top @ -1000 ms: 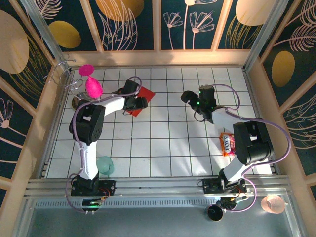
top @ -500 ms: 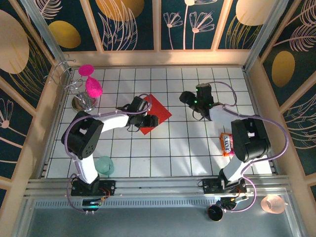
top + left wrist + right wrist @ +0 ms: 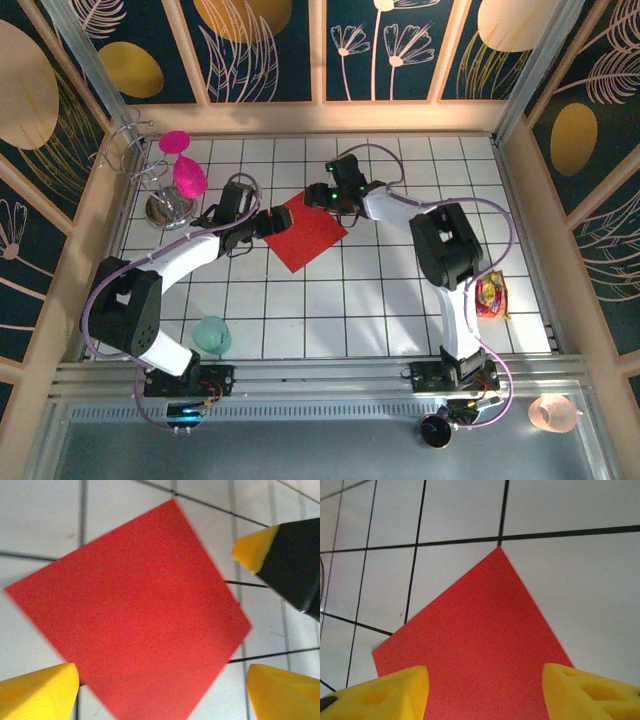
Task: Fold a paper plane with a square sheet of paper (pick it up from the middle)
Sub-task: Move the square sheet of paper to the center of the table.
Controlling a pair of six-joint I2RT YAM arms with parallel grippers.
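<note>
The white tiled desk (image 3: 380, 300) carries the square sheet of paper (image 3: 308, 235), which lies flat and unfolded as a diamond a little left of centre. Its left corner is hidden under the left gripper (image 3: 272, 222), and its far corner lies just beside the right gripper (image 3: 320, 197). In the left wrist view the left gripper's fingers (image 3: 37, 692) are spread wide to either side of the sheet and grasp nothing, while the sheet's lowest corner is cut off by the frame edge. The right gripper's fingers (image 3: 592, 690) stand parted over the sheet's edge with nothing held, and whether their tips touch the paper cannot be told.
</note>
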